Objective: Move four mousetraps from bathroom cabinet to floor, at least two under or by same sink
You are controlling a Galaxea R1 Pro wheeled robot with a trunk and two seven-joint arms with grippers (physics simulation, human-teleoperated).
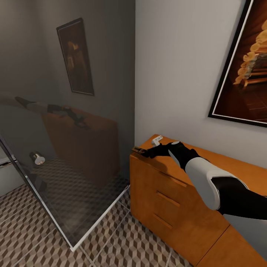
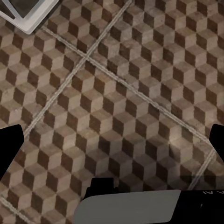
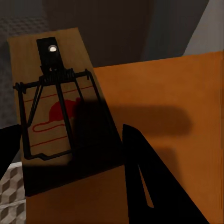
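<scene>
On the left end of the orange-brown cabinet (image 1: 174, 193), a mousetrap (image 1: 138, 150) sticks out past the top's edge. My right gripper (image 1: 145, 151) reaches it from the right. In the right wrist view the mousetrap (image 3: 51, 107) is a brown board with dark wire and a red print, held between the two dark fingers (image 3: 140, 177) of my right gripper (image 3: 72, 128), which press its long sides. My left gripper (image 2: 112, 140) hangs open over the cube-patterned bathroom floor (image 2: 116, 93), with nothing between its fingers. The sink is out of view.
A glass shower partition (image 1: 55, 167) with a pale frame stands left of the cabinet and mirrors it and my arm. A small white object (image 1: 158, 139) lies on the cabinet top by the wall. Framed pictures (image 1: 244, 74) hang above. Tiled floor (image 1: 122, 241) lies open before the drawers.
</scene>
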